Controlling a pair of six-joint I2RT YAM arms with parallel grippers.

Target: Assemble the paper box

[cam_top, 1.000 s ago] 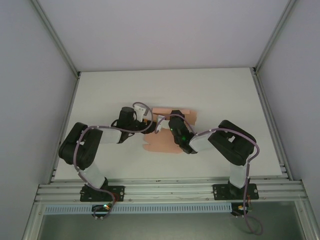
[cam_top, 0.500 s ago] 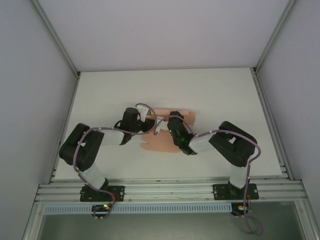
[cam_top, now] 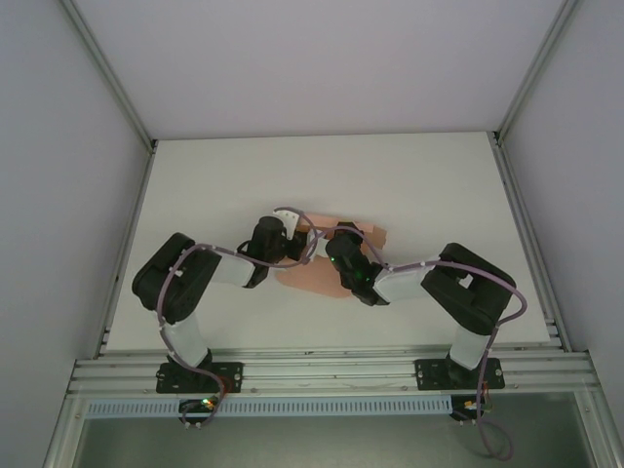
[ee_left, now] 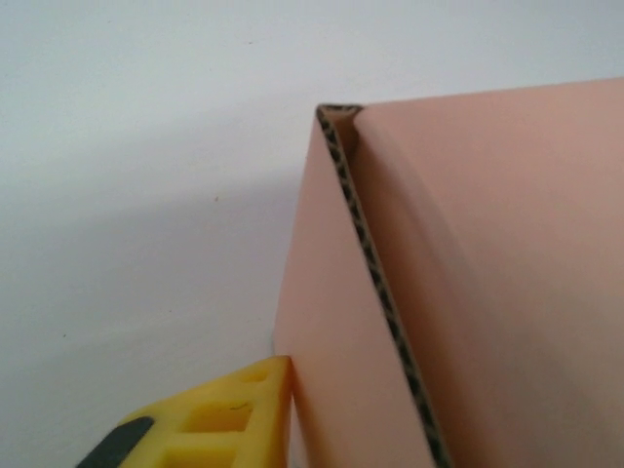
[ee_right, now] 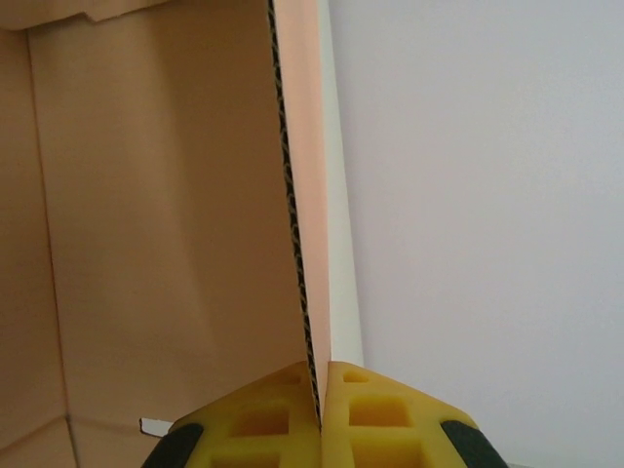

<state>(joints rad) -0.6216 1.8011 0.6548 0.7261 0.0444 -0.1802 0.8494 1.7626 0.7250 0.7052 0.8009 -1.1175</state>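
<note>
Since the right tool (ee_right: pixel 320 411) is clamped shut on one upright wall of the paper box (cam_top: pixel 304 279) near mid-tabletop (cam_top: pixel 409 185), it should only anchor. The left tool (cam_top: pixel 308 240) shows one finger (ee_left: pixel 229 405) against another wall's outside, so its grip can't be judged. Fold slowly along the crease.

I see paper box (cam_top: pixel 310 281): salmon-pink corrugated card, partly folded, lying near middle of white table (cam_top: pixel 429 185). Near part lies flat; on my wrist views side walls stand upright, fluted cut edges exposed.
</note>
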